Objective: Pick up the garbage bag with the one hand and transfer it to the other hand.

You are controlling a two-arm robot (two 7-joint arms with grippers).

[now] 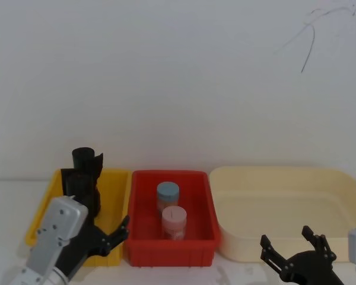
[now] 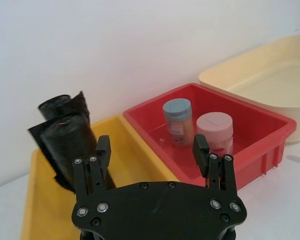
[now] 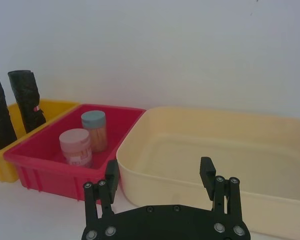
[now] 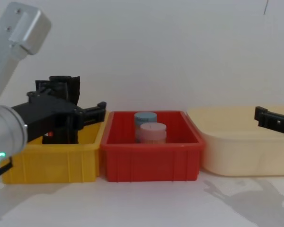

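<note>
garbage bag (image 2: pixel 65 155) base behind splayed left gripper (image 2: pixel 151 147), right gripper (image 1: pixel 285 236) low

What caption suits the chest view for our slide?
Left gripper, open, hovers by the garbage bag in the yellow bin; right gripper open at right.

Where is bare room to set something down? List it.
Cream bin: whole floor bare, beside the red bin. Red bin: two jars mid-floor, strips free along its walls. Yellow bin: crowded, black rolls at back, left gripper open over it.
</note>
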